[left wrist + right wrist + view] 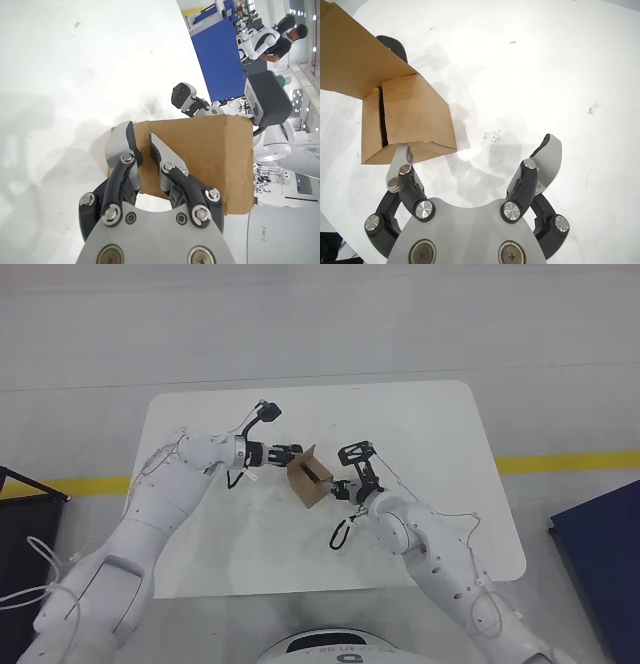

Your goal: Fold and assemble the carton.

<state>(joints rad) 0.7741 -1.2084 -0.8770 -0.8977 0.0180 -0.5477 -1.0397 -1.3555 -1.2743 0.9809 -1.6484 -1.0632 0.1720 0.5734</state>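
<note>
A small brown carton (310, 478) stands mid-table with one large flap (347, 60) raised. My left gripper (288, 453) is at the flap's outer face. Its fingers (156, 150) are partly open over the cardboard (205, 160), with nothing between them. One dark pad (395, 46) of it peeks from behind the flap. My right gripper (475, 152) is open wide on the carton's other side. One of its fingers (401, 156) touches the carton's (417, 110) lower edge by a small flap, and the other finger (548, 152) hangs over bare table.
The white table (420, 434) has bare surface all around the carton, with scuff marks (493, 140) near my right gripper. A blue panel (600, 554) stands off the table's right side, and a dark frame (25, 489) off its left.
</note>
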